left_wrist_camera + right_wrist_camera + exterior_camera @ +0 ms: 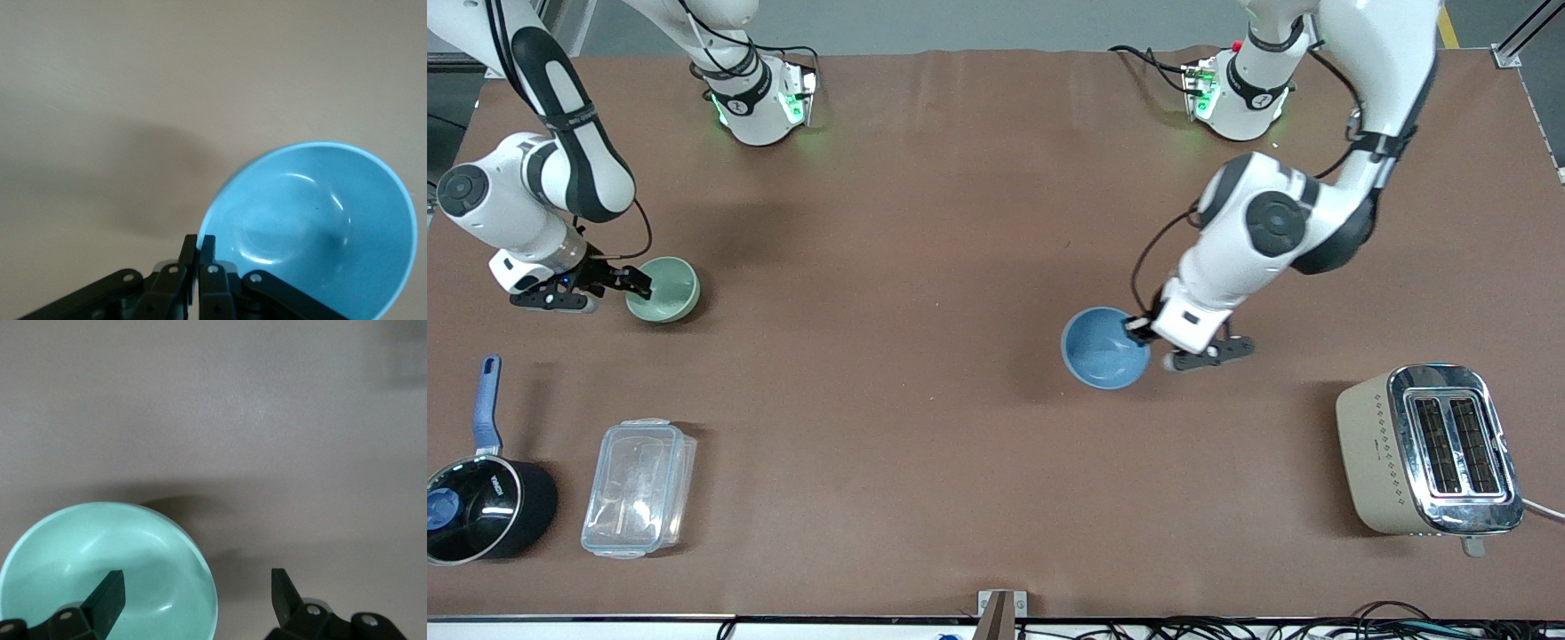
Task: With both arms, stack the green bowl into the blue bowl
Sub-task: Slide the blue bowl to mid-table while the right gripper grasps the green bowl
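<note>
Green bowl (663, 289): small, pale mint, upright on the brown table (925, 222), in the left-middle part of the front frame, toward the right arm's end. In the right wrist view it fills the lower left corner (110, 570).

Right gripper (639, 283): at the green bowl's rim, jaws spread wide. One finger (107, 597) sits inside the bowl, the other (283, 593) outside it over bare table; the rim lies between them, not pinched.

Blue bowl (1104, 348): small, sky-blue, glossy inside, right of centre in the front frame, toward the left arm's end, well apart from the green bowl. It looks tilted, its opening turned toward the camera. In the left wrist view it occupies the lower right (313, 230).

Left gripper (1143, 327): at the blue bowl's rim, jaws pressed together and pinching that rim, as the left wrist view shows at bottom centre (198, 250).

Saucepan (480, 507): black, blue handle, lower left corner of the front frame.

Clear plastic container (639, 487): just beside the saucepan, lower left.

Toaster (1432, 449): beige and chrome, two slots, lower right of the front frame.
</note>
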Robot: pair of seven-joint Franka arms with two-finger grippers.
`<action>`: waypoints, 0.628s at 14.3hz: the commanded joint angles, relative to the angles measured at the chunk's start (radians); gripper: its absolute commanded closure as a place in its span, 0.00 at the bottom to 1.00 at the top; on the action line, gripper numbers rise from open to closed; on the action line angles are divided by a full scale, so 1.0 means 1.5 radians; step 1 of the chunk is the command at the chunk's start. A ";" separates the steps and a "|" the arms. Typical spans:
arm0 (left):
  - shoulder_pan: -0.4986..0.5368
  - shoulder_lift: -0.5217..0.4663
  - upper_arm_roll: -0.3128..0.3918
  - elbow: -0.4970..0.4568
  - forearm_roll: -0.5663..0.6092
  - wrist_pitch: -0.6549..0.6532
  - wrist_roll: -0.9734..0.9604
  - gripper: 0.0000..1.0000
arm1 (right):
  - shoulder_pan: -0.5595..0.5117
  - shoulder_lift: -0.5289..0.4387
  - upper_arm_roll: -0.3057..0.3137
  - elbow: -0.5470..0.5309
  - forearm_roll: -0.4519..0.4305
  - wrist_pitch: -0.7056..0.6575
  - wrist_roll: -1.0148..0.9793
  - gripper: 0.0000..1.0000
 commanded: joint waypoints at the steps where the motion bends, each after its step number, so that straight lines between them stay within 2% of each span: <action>1: -0.067 0.075 0.004 0.092 0.000 -0.016 -0.062 1.00 | -0.015 0.004 0.010 -0.023 -0.006 0.036 -0.005 0.05; 4: -0.138 0.137 0.010 0.136 0.001 -0.016 -0.125 1.00 | -0.025 0.012 0.011 -0.023 -0.006 0.039 -0.004 0.08; 7: -0.207 0.183 0.040 0.184 0.001 -0.015 -0.167 1.00 | -0.025 0.013 0.011 -0.036 -0.005 0.061 -0.004 0.11; 8: -0.234 0.200 0.056 0.204 0.001 -0.016 -0.188 1.00 | -0.026 0.013 0.011 -0.036 -0.006 0.060 -0.004 0.15; 9: -0.265 0.215 0.076 0.223 0.001 -0.016 -0.203 1.00 | -0.025 0.013 0.011 -0.036 -0.006 0.060 -0.003 0.26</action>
